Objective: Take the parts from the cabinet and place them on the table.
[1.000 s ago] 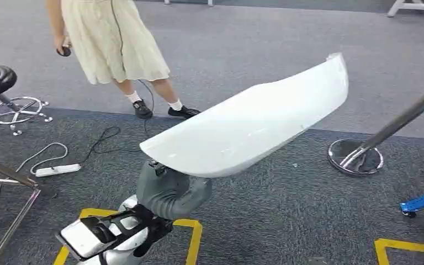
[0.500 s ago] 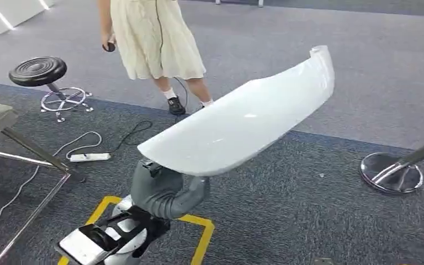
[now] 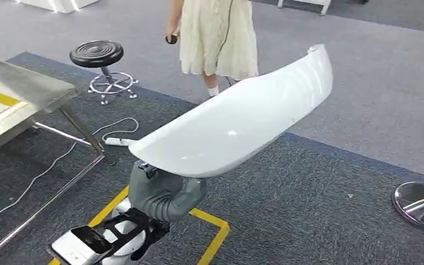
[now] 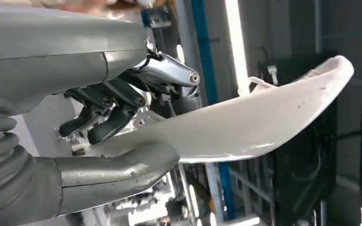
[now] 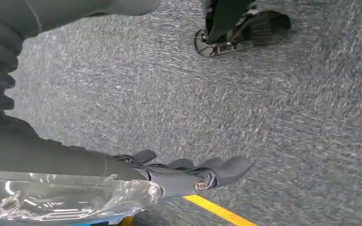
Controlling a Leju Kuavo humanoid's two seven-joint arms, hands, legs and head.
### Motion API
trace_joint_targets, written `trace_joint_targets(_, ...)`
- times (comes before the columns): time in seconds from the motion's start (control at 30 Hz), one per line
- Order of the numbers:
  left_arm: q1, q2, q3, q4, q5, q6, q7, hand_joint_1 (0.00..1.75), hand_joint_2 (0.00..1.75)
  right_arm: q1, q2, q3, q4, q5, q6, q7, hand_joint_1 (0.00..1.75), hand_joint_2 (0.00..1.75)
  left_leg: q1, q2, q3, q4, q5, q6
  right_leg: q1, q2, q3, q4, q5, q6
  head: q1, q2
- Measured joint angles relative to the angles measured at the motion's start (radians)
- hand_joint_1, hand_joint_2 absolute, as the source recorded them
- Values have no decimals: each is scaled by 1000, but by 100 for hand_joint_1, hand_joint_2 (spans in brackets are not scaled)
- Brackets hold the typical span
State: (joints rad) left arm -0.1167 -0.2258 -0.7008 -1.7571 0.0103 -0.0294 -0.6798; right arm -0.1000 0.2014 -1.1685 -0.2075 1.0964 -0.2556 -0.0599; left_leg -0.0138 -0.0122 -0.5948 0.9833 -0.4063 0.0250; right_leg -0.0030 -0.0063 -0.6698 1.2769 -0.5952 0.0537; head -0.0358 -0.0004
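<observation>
Clamping one end of the long white part (image 4: 245,127) between dark fingers (image 4: 104,123) above and the thick grey thumb below, in the left wrist view. Holding it with the left hand (image 3: 163,193) only, near one end, the rest of the part (image 3: 237,124) reaching far out in the air over the carpet, tilted upward, touching nothing else. Hanging low with the right hand (image 5: 188,172), fingers (image 5: 226,167) lightly curled over the floor and carrying nothing; a clear plastic cover lies beside the wrist there.

Showing the steel desk (image 3: 19,91) at the far left, well apart from the part, its near corner pointing toward the robot. Standing beyond the part, a person (image 3: 218,36) in a pale dress.

Risking, probably: the long free end swinging into the person or the desk corner while turning; the part slipping or twisting in the fingers, because of so much weight far from the grip.
</observation>
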Motion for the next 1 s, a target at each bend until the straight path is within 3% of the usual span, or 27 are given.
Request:
trace_joint_targets(0.03,1,0,0,0,0,-2,0,162,175,2,0,0,0,1,0,0,0,175,0,-14,1,0,0,0,0,1,-28,51,-13,1,0,0)
trace_joint_targets(0.07,1,1,0,0,1,-2,0,162,175,3,0,0,0,2,0,1,0,175,1,-29,1,1,0,0,0,2,-38,56,-1,1,0,0)
trace_joint_targets(0.1,1,1,0,0,3,-3,0,162,175,3,0,0,0,3,0,2,0,175,2,-43,2,1,0,-2,-1,3,-25,18,33,2,0,0)
trace_joint_targets(0.13,1,1,0,0,5,-4,0,162,175,1,0,0,0,4,-1,4,0,175,4,-58,4,3,0,-4,-3,7,5,-55,79,3,0,0)
trace_joint_targets(0.17,1,1,0,0,6,-5,0,162,175,0,0,0,0,4,-2,8,0,175,8,-73,5,7,-2,-10,-9,23,51,-154,131,7,0,0)
trace_joint_targets(0.2,1,1,-1,0,8,-6,0,162,175,0,1,0,0,4,-3,15,0,175,8,-84,2,12,-5,-18,-19,72,82,-224,147,15,0,0)
trace_joint_targets(0.23,1,1,0,0,8,-8,0,162,175,1,6,0,1,5,-4,24,0,175,5,-96,-6,24,-6,-23,-21,97,89,-242,134,10,5,0)
trace_joint_targets(0.27,2,1,1,0,11,-8,0,162,175,0,6,0,1,5,-5,27,0,175,5,-103,-11,20,0,-26,-19,81,91,-237,137,0,3,0)
trace_joint_targets(0.33,7,5,1,0,11,-9,0,162,175,-2,6,-1,1,5,-8,34,0,175,12,-119,-14,13,7,-37,-11,68,90,-235,140,-14,1,0)
trace_joint_targets(0.37,9,6,1,0,11,-9,0,162,175,-2,8,-1,1,6,-8,34,0,175,12,-126,-18,15,4,-40,-16,55,91,-241,144,-23,1,0)
trace_joint_targets(0.4,10,7,2,-1,11,-9,0,162,175,-3,8,-1,1,7,-8,34,0,175,6,-77,-24,29,-11,-43,-15,45,91,-242,145,-30,-3,0)
trace_joint_targets(0.43,9,7,1,-2,11,-9,0,162,175,-3,8,-1,0,7,-8,34,0,175,5,-38,-48,79,-45,-48,-14,34,90,-242,145,-36,-16,0)
trace_joint_targets(0.5,10,8,1,-2,11,-11,0,162,175,3,8,-1,0,7,-8,34,0,175,6,-7,-125,237,-120,-53,-10,4,90,-242,142,-40,-16,0)
trace_joint_targets(0.53,12,8,1,-1,14,-14,0,162,175,6,8,-2,0,7,-8,34,0,175,7,-3,-161,308,-141,-54,-8,-12,90,-242,141,-42,-16,0)
trace_joint_targets(0.57,14,10,1,-1,16,-19,0,162,175,6,8,-2,0,7,-8,37,0,175,7,-2,-172,328,-138,-52,-7,-27,90,-242,140,-42,-16,0)
trace_joint_targets(0.6,14,10,1,-1,16,-22,0,162,175,4,8,-2,0,7,-8,39,0,175,7,-2,-160,304,-113,-50,-6,-40,90,-242,140,-43,-16,0)
trace_joint_targets(0.67,14,10,1,-1,15,-26,0,162,175,0,8,-2,0,7,-8,40,0,175,4,14,-82,160,-33,-41,-3,-63,94,-242,137,-41,-16,0)
trace_joint_targets(0.7,13,9,1,-1,14,-26,0,162,175,-2,8,-2,0,7,-7,40,0,175,-2,49,-34,80,-4,-32,-3,-73,98,-242,136,-39,-16,0)
trace_joint_targets(0.73,11,7,1,-1,14,-26,0,162,175,-1,8,-2,0,7,-4,40,0,175,-13,106,-7,27,-12,-28,5,-80,99,-239,130,-32,-16,0)
trace_joint_targets(0.87,8,5,3,-1,18,-26,0,162,175,-6,8,-2,0,5,-2,33,0,175,-13,52,-10,13,-11,-14,9,-130,113,-246,123,-14,-17,0)
trace_joint_targets(0.9,9,3,3,-1,18,-26,0,162,175,-6,8,-2,0,5,-2,32,0,175,-4,42,-4,7,-6,-9,3,-97,110,-237,116,-5,-16,0)
trace_joint_targets(0.93,6,2,3,-1,19,-27,0,162,175,-6,8,-2,0,4,-3,30,0,175,0,32,-2,7,-5,-3,3,-43,95,-198,90,-1,-10,0)
trace_joint_targets(0.97,5,2,3,-1,19,-29,0,162,175,-5,8,-2,0,4,-3,30,0,175,2,19,-3,7,-5,-2,1,-14,60,-125,53,1,-6,0)
trace_joint_targets(1.0,5,2,3,-1,20,-30,0,162,175,-2,7,-2,0,4,-4,30,0,175,2,5,-3,7,-5,1,1,-2,17,-38,14,4,-5,0)
